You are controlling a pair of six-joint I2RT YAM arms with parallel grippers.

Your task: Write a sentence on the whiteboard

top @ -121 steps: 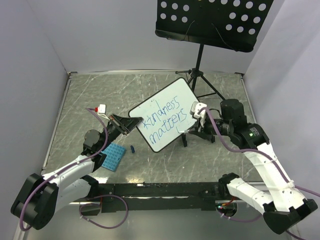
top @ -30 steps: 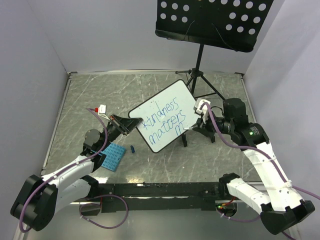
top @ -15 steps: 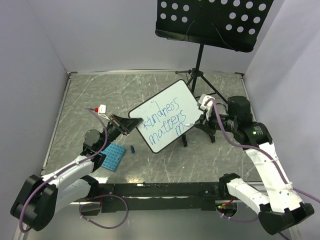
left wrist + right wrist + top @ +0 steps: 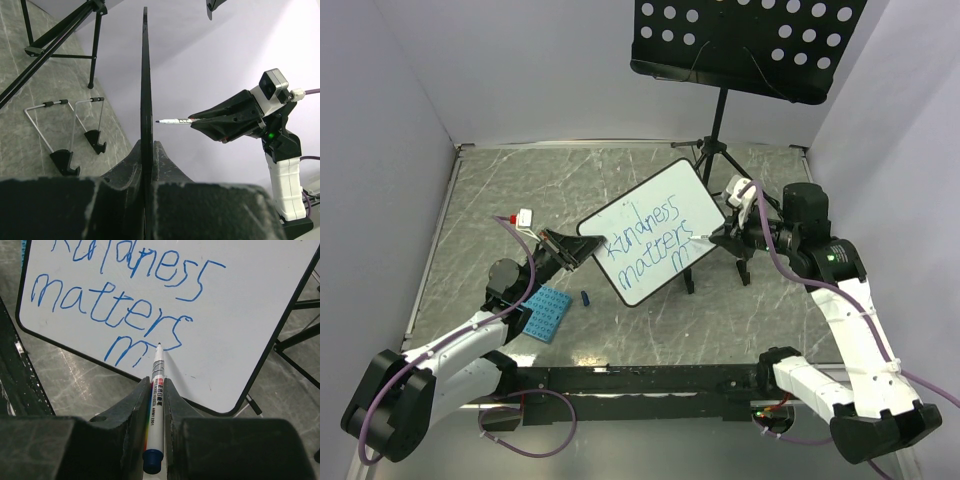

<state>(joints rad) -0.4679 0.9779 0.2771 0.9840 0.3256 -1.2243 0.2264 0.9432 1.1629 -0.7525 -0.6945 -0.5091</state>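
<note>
The whiteboard [image 4: 660,212] is held tilted above the table, and my left gripper [image 4: 582,247] is shut on its left edge. In the left wrist view the board [image 4: 145,75] is edge-on between my jaws [image 4: 147,144]. The sentence [image 4: 645,240] is blue script reading "kindness matters" with an "m" [image 4: 122,349] below it. My right gripper [image 4: 157,382] is shut on a white marker [image 4: 156,372] with a blue end. The marker [image 4: 172,121] points at the board, its tip a small gap off the surface just right of the "m". From above, the right gripper [image 4: 722,238] sits right of the board.
A black perforated music-stand tray [image 4: 750,45] hangs over the back on a tripod [image 4: 720,165]. A blue studded plate [image 4: 547,314] and a small blue cap [image 4: 585,297] lie near the left arm. Wire stands with black feet [image 4: 65,135] sit behind the board. Walls close in on three sides.
Since four seconds ago an "m" has appeared below "matters". In the last second my right gripper has drawn back to the right with the marker. The left gripper and board have stayed still.
</note>
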